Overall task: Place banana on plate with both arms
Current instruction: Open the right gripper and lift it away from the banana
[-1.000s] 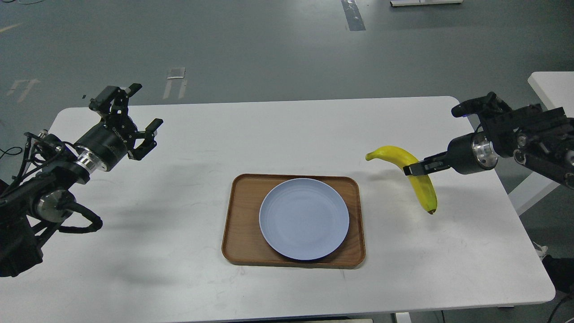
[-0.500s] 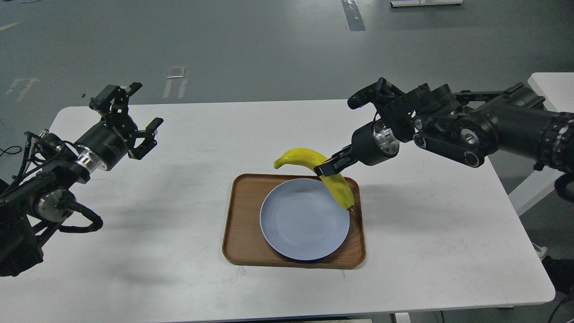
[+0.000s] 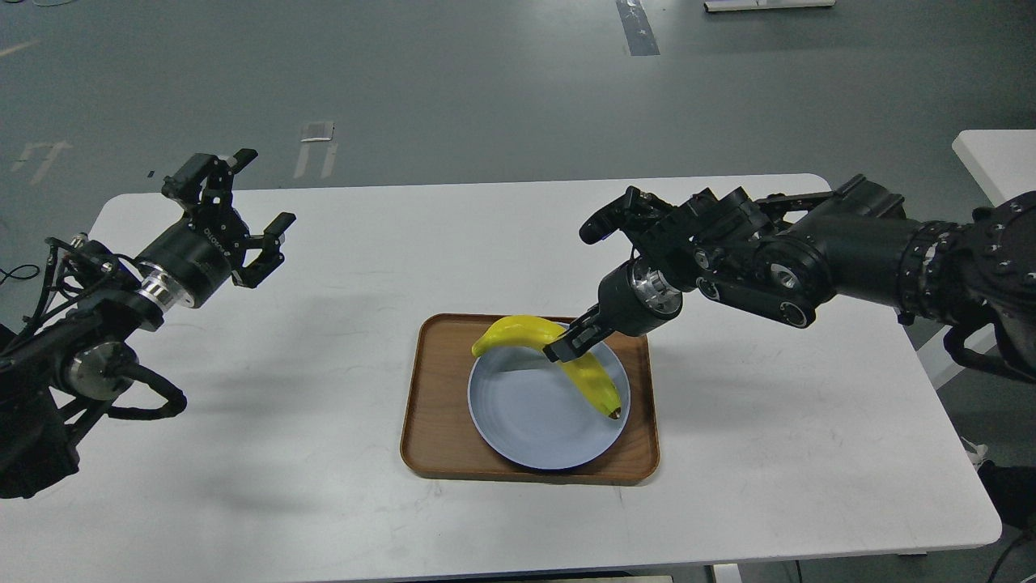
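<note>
The yellow banana (image 3: 534, 348) hangs over the far right part of the pale blue-grey plate (image 3: 526, 413), its dark tip low near the plate's right rim. My right gripper (image 3: 571, 344) is shut on the banana's middle, reaching in from the right. I cannot tell whether the banana touches the plate. My left gripper (image 3: 247, 206) is open and empty, raised over the table's far left, well away from the plate.
The plate sits on a brown wooden tray (image 3: 433, 405) in the middle of the white table (image 3: 324, 486). Another white table's corner (image 3: 999, 158) shows at the far right. Grey floor lies beyond the table's far edge.
My right arm has carried the banana left from the table's right side to over the plate. The left arm has not moved.
</note>
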